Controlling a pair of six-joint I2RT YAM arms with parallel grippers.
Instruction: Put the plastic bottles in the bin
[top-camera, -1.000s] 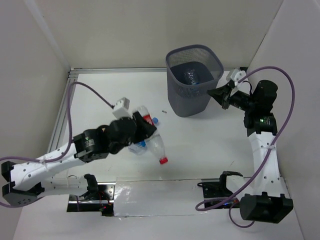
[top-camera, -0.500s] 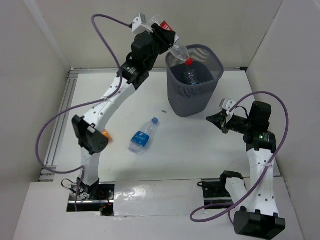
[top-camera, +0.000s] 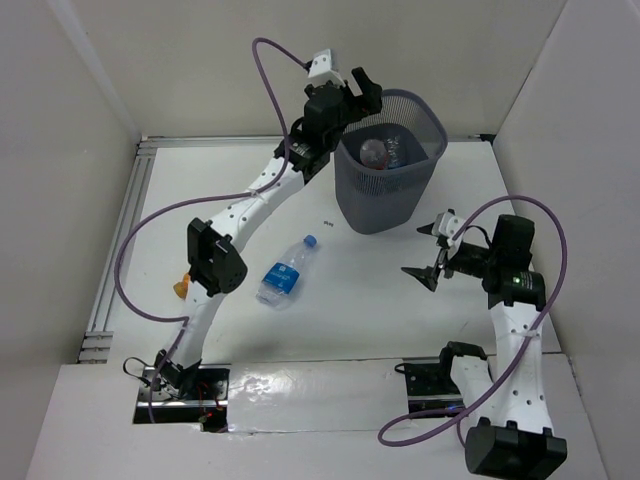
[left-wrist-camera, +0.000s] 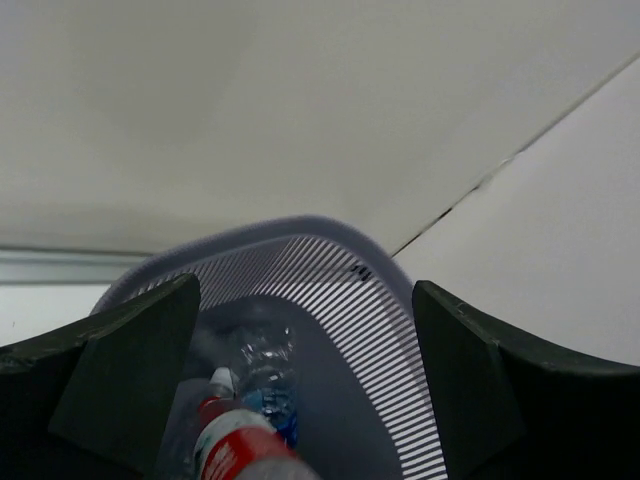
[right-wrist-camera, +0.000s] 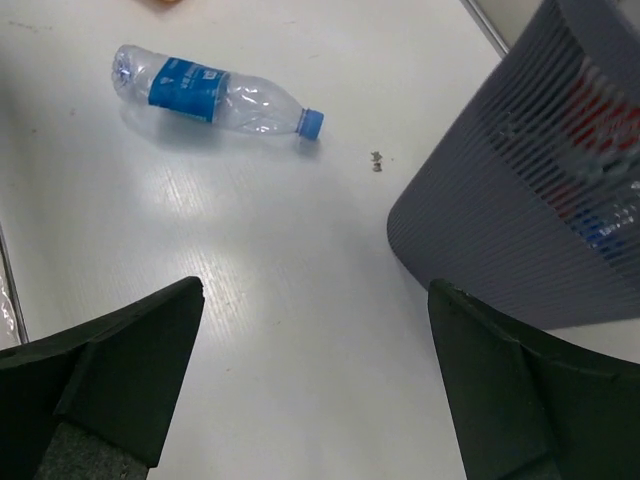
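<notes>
Lying on the surface (top-camera: 360, 300): blue-label bottle (top-camera: 285, 274), on its side, long axis diagonal, cap pointing toward the bin (top-camera: 385, 212).
In the bin: red-label bottle (top-camera: 375, 152), beside another clear bottle (left-wrist-camera: 268, 365).
Left gripper (top-camera: 362, 92): jaws spread, empty, over the bin's rim.
Right gripper (top-camera: 424, 252): jaws wide apart, empty, near the bin's right side.
Orange bottle (top-camera: 181, 288): partly hidden behind the left arm (top-camera: 215, 265).

Left arm (top-camera: 262, 190) and right arm (top-camera: 520, 345) are built of white links joined by black cylindrical joint housings (top-camera: 215, 268). A purple cable (top-camera: 256, 55) is looped loosely along each arm. A small white camera module (top-camera: 323, 66) is mounted at each wrist. The fingers (left-wrist-camera: 120, 370) of the left tool (top-camera: 365, 90) and right tool (top-camera: 424, 252) are matte black and wedge-shaped.
</notes>
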